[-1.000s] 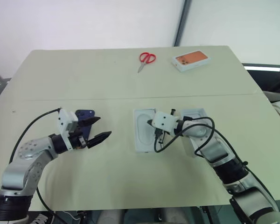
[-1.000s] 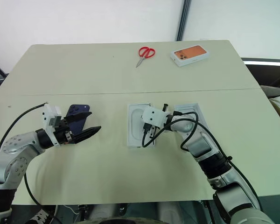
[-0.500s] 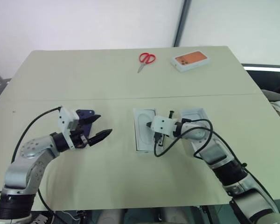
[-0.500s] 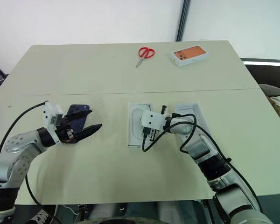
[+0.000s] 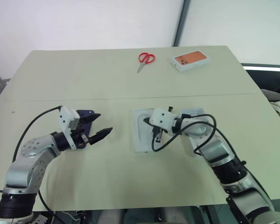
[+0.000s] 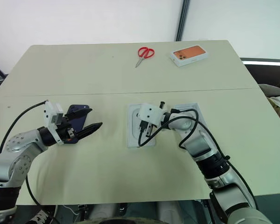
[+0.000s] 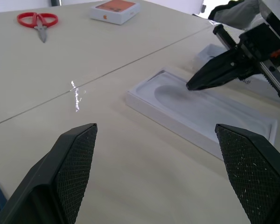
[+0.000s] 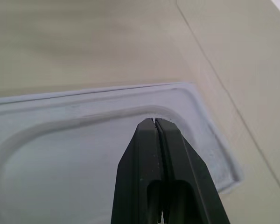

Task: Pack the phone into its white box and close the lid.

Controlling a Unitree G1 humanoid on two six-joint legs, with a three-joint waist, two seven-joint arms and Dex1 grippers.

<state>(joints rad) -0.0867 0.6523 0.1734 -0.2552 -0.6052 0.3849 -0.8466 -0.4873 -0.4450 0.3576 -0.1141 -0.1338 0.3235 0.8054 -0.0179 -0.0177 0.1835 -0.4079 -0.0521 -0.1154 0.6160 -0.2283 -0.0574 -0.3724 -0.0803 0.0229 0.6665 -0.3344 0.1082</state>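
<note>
The dark navy phone (image 5: 86, 113) lies flat on the table at the left, partly hidden behind my left gripper (image 5: 105, 123). That gripper hovers over the phone's near right corner, open and holding nothing. A flat white insert (image 5: 141, 138) with an oblong recess lies at the centre. My right gripper (image 5: 145, 120) is shut and empty, its tip just over the far end of the recess (image 8: 84, 154). A shallow white walled piece (image 6: 194, 108) lies under my right forearm. I cannot tell whether it is the white box or the lid.
Red scissors (image 5: 147, 58) and a white box printed with an orange phone (image 5: 190, 60) sit near the table's far edge. A seam runs across the table (image 5: 60, 79) between them and my arms. Cables loop from my right wrist over the insert.
My right gripper has edged slightly left and toward the insert's far end, still shut. The left gripper has stayed in place, open.
</note>
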